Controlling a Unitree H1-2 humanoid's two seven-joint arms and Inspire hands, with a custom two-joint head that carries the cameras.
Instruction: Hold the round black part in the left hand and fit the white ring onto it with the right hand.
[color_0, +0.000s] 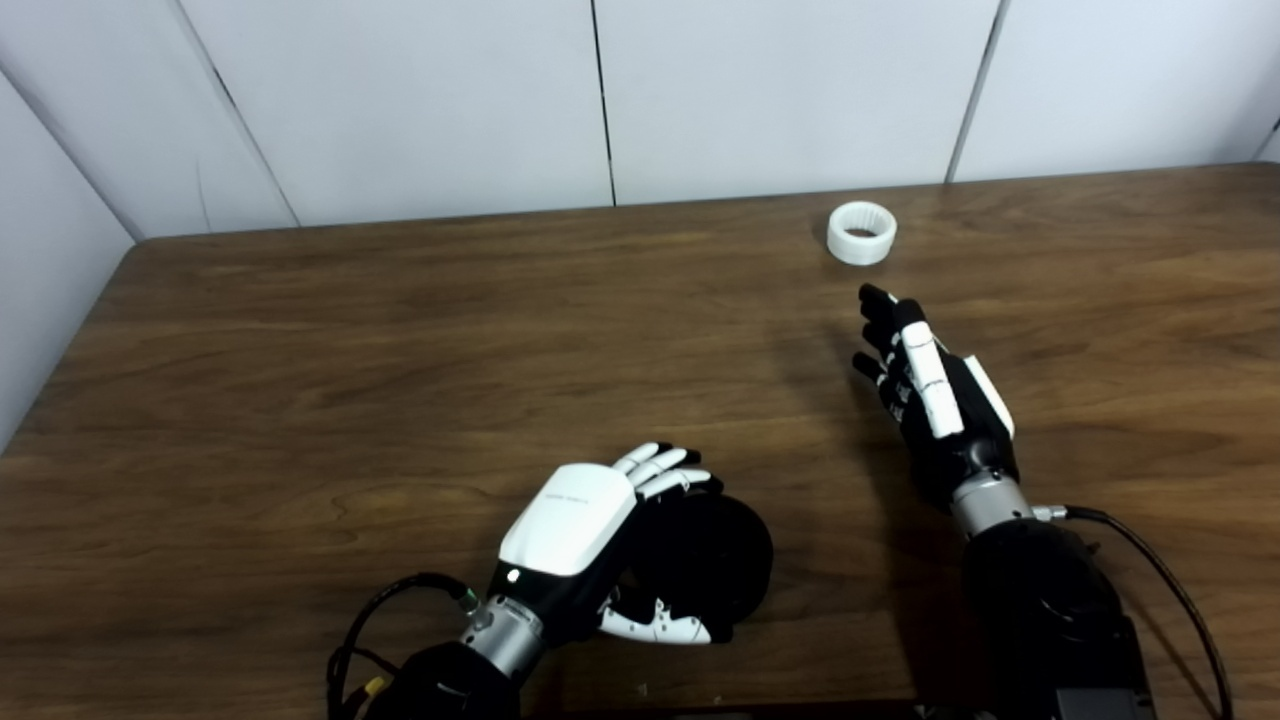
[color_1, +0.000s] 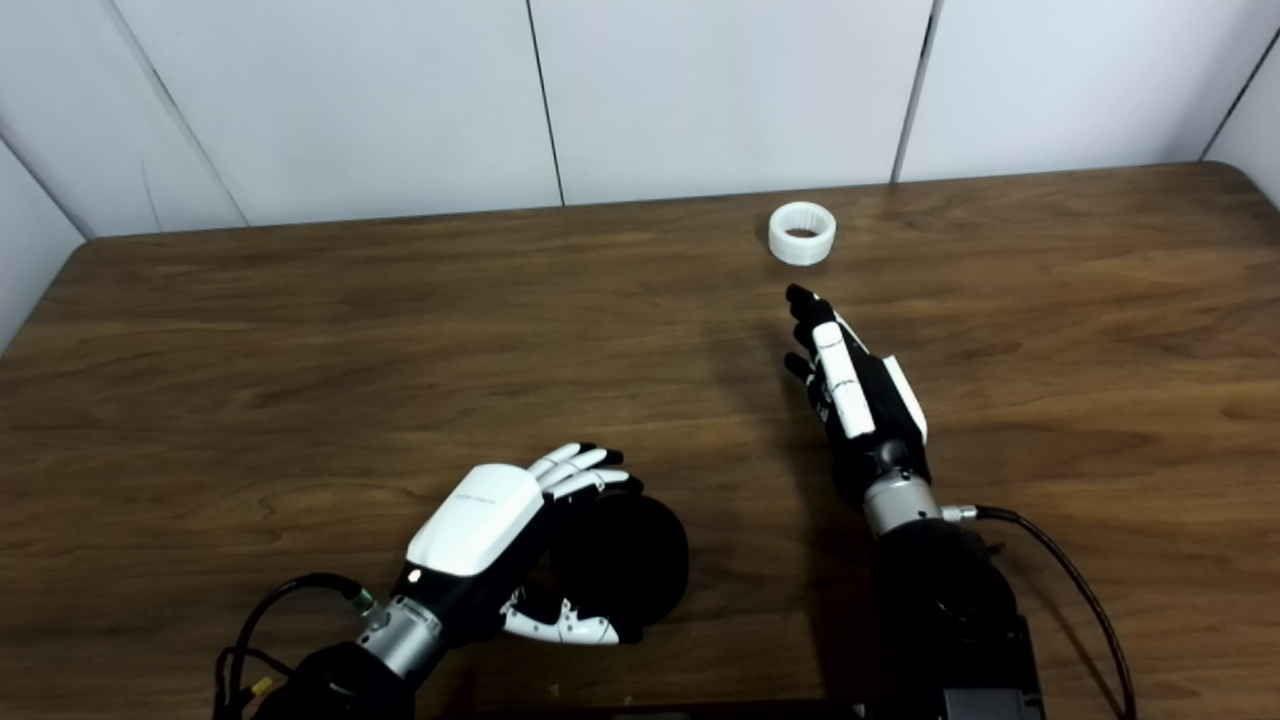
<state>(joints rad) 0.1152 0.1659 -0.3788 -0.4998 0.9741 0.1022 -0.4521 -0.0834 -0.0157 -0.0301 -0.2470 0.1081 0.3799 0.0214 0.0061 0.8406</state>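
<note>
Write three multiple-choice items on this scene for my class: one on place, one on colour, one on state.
1. Where is the ring?
A. on the table near the far edge
B. in the right robot hand
C. on the black part

2. What colour is the ring?
A. black
B. white
C. red

3. What is the left robot hand doing?
A. lying open and empty
B. grasping the black part
C. holding the ring

Answers: 1 A, it lies alone beyond the right hand's fingertips; 2 B, plainly white; 3 B, its fingers wrap the black part.

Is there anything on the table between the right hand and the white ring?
Nothing visible. The right hand points its fingers toward the white ring, with only bare table in the gap between them.
</note>
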